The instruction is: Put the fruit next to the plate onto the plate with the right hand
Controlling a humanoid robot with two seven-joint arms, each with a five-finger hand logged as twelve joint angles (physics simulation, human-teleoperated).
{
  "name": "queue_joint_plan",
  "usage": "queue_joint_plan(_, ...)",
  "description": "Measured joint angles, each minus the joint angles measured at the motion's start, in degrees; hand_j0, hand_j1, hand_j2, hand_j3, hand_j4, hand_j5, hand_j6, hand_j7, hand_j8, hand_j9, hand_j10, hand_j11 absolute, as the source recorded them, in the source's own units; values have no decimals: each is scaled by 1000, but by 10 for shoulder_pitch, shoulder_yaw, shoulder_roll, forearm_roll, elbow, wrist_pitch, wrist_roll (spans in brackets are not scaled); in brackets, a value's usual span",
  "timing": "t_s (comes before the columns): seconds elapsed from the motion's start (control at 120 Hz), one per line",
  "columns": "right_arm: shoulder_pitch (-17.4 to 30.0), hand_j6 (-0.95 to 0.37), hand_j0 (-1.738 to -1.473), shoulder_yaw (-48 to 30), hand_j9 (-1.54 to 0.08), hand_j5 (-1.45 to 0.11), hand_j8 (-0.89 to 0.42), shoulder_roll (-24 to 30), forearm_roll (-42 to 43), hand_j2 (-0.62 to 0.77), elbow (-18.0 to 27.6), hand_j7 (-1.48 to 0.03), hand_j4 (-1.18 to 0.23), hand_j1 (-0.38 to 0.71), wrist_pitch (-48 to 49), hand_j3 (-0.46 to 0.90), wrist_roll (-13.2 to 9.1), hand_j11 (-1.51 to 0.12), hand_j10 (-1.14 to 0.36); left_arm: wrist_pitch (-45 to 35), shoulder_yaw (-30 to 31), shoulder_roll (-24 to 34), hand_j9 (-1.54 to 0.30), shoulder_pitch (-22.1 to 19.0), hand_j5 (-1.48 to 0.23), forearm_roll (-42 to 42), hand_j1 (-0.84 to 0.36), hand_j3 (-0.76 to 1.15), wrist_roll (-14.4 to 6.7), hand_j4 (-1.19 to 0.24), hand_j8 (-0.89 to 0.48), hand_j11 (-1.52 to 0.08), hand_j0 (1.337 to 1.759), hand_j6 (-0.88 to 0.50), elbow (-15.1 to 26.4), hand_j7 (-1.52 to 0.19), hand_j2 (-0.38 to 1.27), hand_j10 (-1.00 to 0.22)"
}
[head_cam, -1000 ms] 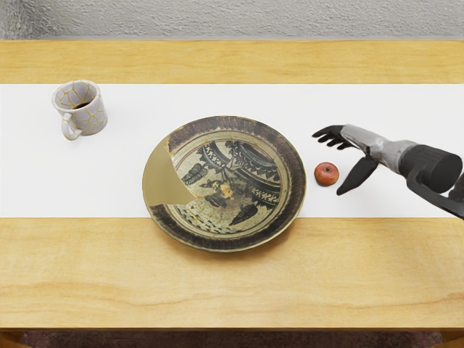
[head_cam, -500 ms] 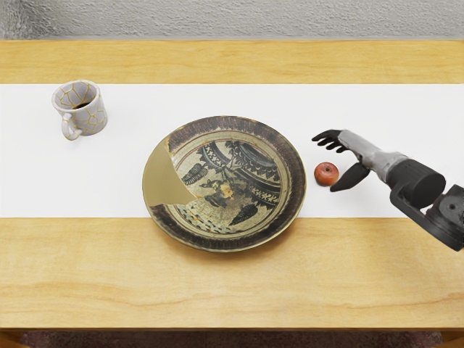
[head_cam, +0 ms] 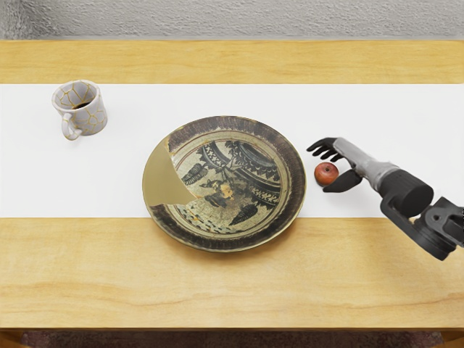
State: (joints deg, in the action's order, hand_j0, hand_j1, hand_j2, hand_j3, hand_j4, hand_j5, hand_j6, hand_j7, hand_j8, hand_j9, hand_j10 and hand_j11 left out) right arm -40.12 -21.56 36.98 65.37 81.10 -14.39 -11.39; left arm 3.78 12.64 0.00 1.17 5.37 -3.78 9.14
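right hand: point(head_cam: 346, 161) arm enters from the right edge, hand low over the white runner point(head_cam: 217, 98), right side of the tabletop point(head_cam: 217, 283)
hand state: fingers point(head_cam: 321, 149) spread, thumb point(head_cam: 341, 183) apart from them, holding nothing
fruit: point(head_cam: 326, 173) small, red, on the runner just beside the plate's right rim, sitting between fingers and thumb; contact can't be told
plate: point(head_cam: 217, 125) patterned, mid tabletop, no fruit on it
mug: point(head_cam: 80, 109) near the far left corner, on the runner
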Motion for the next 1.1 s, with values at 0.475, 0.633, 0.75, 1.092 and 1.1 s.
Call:
queue_joint_plan(0.475, 2, -511, -1658, 11, -663, -664, -449, -14, -1, -15, -40, -660, -508, 237, -1, 0, 45, -663, -508, 0, 0, 0, -318, 0, -318, 0, 55, 0, 0, -245, -245, -318, 1658, -245, 0, -318, 49, -245)
queue_joint_plan(0.633, 5, -549, -1654, 12, -771, -769, -386, -15, -6, 16, -54, -752, -570, 274, 0, -1, 65, -770, -481, 0, 0, 0, -318, 0, -318, 0, 55, 0, 0, -245, -245, -318, 1658, -245, 0, -318, 49, -245)
queue_joint_plan(0.75, 7, -534, -1647, 11, -829, -819, -349, -18, -7, -6, -63, -791, -593, 279, 1, -1, 74, -839, -465, 0, 0, 0, -318, 0, -318, 0, 55, 0, 0, -245, -245, -318, 1658, -245, 0, -318, 49, -245)
queue_joint_plan(1.092, 8, -590, -1650, 4, -866, -847, -437, -4, -54, 191, -65, -844, -650, 274, 6, 0, 92, -763, -558, 0, 0, 0, -318, 0, -318, 0, 55, 0, 0, -245, -245, -318, 1658, -245, 0, -318, 49, -245)
queue_joint_plan(1.1, 8, -592, -1650, 4, -866, -847, -439, -3, -57, 194, -64, -844, -650, 273, 6, 0, 93, -766, -557, 0, 0, 0, -318, 0, -318, 0, 55, 0, 0, -245, -245, -318, 1658, -245, 0, -318, 49, -245)
